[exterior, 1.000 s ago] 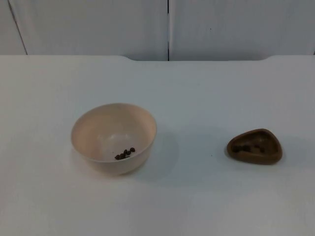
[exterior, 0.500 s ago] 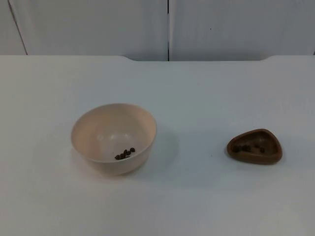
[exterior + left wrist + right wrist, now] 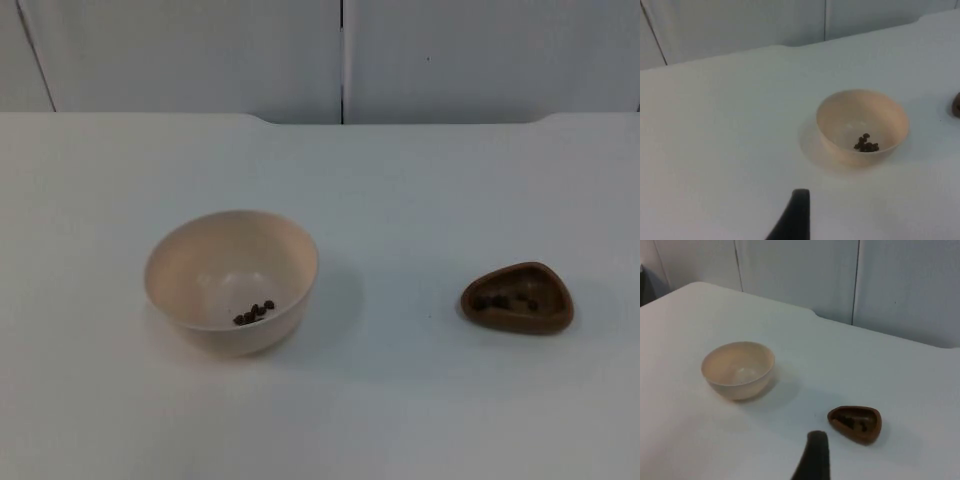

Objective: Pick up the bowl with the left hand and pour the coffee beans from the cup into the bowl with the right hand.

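Note:
A cream bowl [image 3: 231,280] stands upright on the white table, left of centre, with a few coffee beans [image 3: 253,313] at its bottom. The bowl [image 3: 862,126] and its beans [image 3: 866,145] also appear in the left wrist view, well clear of my left gripper [image 3: 794,220], which waits back from it. A small brown cup [image 3: 518,298] with dark beans inside rests to the right of the bowl. In the right wrist view the cup [image 3: 855,423] lies a short way beyond my right gripper [image 3: 812,460], with the bowl [image 3: 738,369] farther off. Neither gripper touches anything.
The grey partition wall [image 3: 340,55] closes the table's far edge. White table top [image 3: 400,200] stretches between and around the bowl and the cup.

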`<state>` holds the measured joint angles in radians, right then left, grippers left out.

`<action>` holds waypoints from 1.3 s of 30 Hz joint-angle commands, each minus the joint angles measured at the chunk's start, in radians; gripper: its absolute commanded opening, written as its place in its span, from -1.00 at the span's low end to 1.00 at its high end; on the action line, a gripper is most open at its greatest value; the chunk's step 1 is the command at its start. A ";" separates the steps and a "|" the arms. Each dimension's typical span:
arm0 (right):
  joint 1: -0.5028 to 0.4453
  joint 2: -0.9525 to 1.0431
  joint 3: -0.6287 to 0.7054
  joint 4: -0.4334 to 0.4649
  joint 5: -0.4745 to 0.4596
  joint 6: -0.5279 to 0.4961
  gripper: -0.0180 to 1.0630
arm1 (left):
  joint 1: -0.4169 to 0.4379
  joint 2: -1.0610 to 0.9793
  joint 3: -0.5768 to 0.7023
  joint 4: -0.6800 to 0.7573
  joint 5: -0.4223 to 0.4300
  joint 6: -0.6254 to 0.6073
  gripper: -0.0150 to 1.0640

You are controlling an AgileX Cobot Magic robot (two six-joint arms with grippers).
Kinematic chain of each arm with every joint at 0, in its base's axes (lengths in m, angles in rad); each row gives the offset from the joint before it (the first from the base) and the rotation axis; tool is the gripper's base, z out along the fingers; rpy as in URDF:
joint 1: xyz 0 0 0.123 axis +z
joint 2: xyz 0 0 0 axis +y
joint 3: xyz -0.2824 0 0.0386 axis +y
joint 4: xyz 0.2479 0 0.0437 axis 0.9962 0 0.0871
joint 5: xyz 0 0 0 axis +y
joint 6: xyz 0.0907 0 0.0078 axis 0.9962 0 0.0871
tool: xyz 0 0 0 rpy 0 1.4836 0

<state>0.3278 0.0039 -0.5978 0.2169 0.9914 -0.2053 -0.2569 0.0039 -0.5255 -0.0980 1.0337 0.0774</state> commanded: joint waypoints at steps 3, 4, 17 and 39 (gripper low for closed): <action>0.006 -0.004 0.003 0.017 0.008 -0.021 0.31 | 0.002 -0.004 0.008 0.010 0.009 -0.002 0.63; 0.006 -0.004 0.003 0.016 0.008 -0.021 0.31 | 0.002 -0.004 0.010 0.012 0.015 -0.002 0.63; 0.006 -0.004 0.064 -0.082 0.105 0.064 0.31 | 0.002 -0.004 0.030 0.032 0.041 -0.004 0.63; 0.006 -0.004 0.082 -0.211 0.088 0.193 0.31 | 0.002 -0.004 0.030 0.032 0.041 -0.004 0.63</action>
<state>0.3278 0.0039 -0.5168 0.0111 1.0917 -0.0124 -0.2569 0.0039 -0.5003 -0.0719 1.0708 0.0754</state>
